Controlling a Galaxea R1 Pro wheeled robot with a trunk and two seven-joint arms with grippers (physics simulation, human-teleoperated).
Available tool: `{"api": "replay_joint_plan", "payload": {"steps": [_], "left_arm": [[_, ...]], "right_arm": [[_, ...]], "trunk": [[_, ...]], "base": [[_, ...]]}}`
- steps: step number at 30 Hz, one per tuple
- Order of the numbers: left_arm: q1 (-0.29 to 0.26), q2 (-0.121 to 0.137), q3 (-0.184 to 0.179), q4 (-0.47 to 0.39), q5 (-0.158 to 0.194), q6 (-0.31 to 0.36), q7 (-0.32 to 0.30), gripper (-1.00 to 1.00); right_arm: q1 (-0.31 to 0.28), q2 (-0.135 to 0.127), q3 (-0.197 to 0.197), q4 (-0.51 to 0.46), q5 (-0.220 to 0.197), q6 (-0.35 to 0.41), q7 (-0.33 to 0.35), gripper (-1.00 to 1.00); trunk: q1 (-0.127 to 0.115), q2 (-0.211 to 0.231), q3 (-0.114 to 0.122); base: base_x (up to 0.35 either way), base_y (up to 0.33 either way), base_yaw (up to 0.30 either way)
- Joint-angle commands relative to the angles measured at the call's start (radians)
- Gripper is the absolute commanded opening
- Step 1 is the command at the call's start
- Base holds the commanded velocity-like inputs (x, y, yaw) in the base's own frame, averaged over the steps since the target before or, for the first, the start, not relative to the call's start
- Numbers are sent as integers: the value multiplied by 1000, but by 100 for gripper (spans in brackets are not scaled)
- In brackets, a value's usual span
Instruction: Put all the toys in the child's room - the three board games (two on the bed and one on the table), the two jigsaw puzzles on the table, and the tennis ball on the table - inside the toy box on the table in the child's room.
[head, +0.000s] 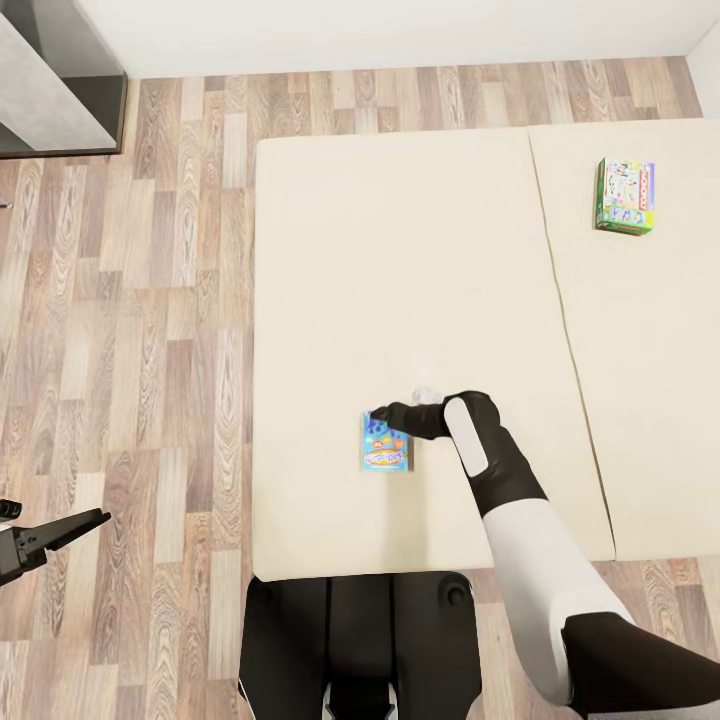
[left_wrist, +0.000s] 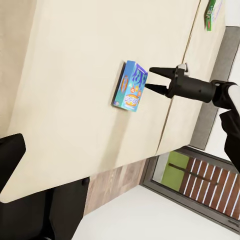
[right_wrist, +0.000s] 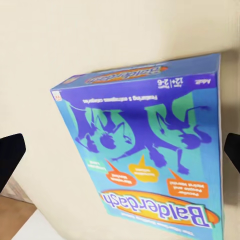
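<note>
Two board games lie on the beige bed (head: 430, 250). Blue board game (head: 386, 443): a flat box printed "Balderdash", lying cover-up near the bed's foot edge, directly ahead of the right pincer (head: 378, 413) and touching or nearly touching its fingertips; contact cannot be confirmed. In the right wrist view the same box (right_wrist: 150, 155) lies between the two dark fingertips (right_wrist: 11, 152), which stand at either side of it with the cover between them.

Right pincer, left wrist view (left_wrist: 148, 79): two black fingers spread apart in a fork, their tips just beside the box's (left_wrist: 129, 86) far short edge; the jaws are parted and grip nothing.

Green-edged board game (head: 625, 195): a second flat box on the neighbouring mattress panel, well apart from the right pincer, far beyond it and off to its right side. It also appears at the edge of the left wrist view (left_wrist: 212, 14).

Left pincer (head: 60, 530): held over the wood-plank floor (head: 130, 330), off the bed and well apart from both boxes; the head view shows its dark fingers pointing toward the bed, but whether they are parted or closed cannot be told.

Robot base (head: 360, 640): dark, at the bed's foot edge.
</note>
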Motion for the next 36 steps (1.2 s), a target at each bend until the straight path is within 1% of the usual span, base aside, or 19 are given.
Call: {"api": "replay_joint_plan", "payload": {"steps": [1,10,18,22,28,36], "left_arm": [[0,0,0,0,-1,11,-5,100],[0,1,0,1,-1,11,-5,100],[0,1,0,1,-1,10,-5,100],[0,1,1,1,-1,11,-5,100],[0,1,1,1,-1,11,-5,100],[0,1,1,1,-1,11,-5,100]], "right_arm": [[-1,1,-1,-1,-6,4,-7,100],[-2,1,-1,2,-4,3,-15,100],[-2,1,-1,53,0,-3,-28,100],[-2,1,-1,74,1,-7,-46,100],[-2,1,-1,82,0,-10,-70,100],[-2,1,-1,85,0,-11,-78,100]], "trunk": [[1,-2,-1],[1,-2,-1],[1,-2,-1],[1,-2,-1],[1,-2,-1],[1,-2,-1]], "base": [[0,0,0],[0,0,0],[0,0,0],[0,0,0],[0,0,0],[0,0,0]]}}
